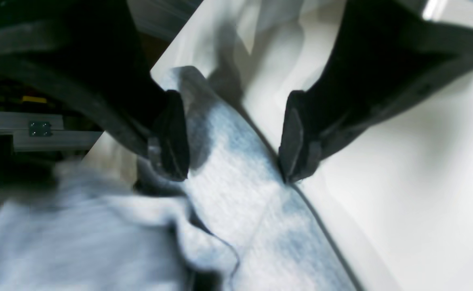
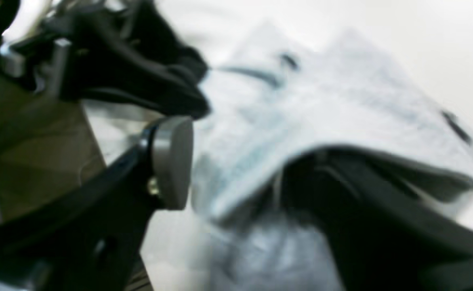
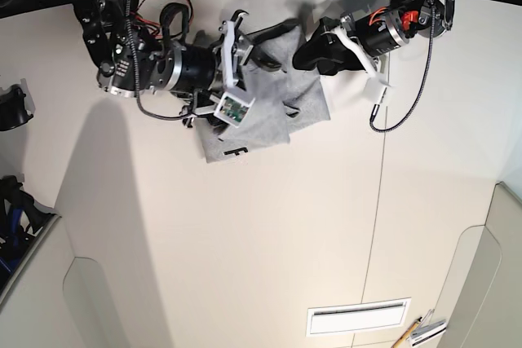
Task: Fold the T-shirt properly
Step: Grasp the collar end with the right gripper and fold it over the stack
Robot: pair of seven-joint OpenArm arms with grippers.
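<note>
The heather-grey T-shirt (image 3: 259, 107) lies crumpled at the table's far middle, with a small black mark near its front hem. My left gripper (image 3: 303, 56) reaches in from the right. In the left wrist view it (image 1: 234, 159) stands open, its black fingers (image 1: 171, 137) straddling a flat strip of the T-shirt (image 1: 236, 178) by the table edge. My right gripper (image 3: 243, 48) comes in from the left. The blurred right wrist view shows it (image 2: 244, 186) open: the grey pad (image 2: 172, 161) is bare, and the T-shirt (image 2: 321, 109) drapes over the other finger.
The white table (image 3: 245, 234) has a seam (image 3: 380, 201) running front to back. A vent slot (image 3: 356, 317) and a pencil (image 3: 412, 332) lie at the front right. Black gear (image 3: 12, 107) sits at the left edge. Cables (image 3: 412, 79) hang off the left arm.
</note>
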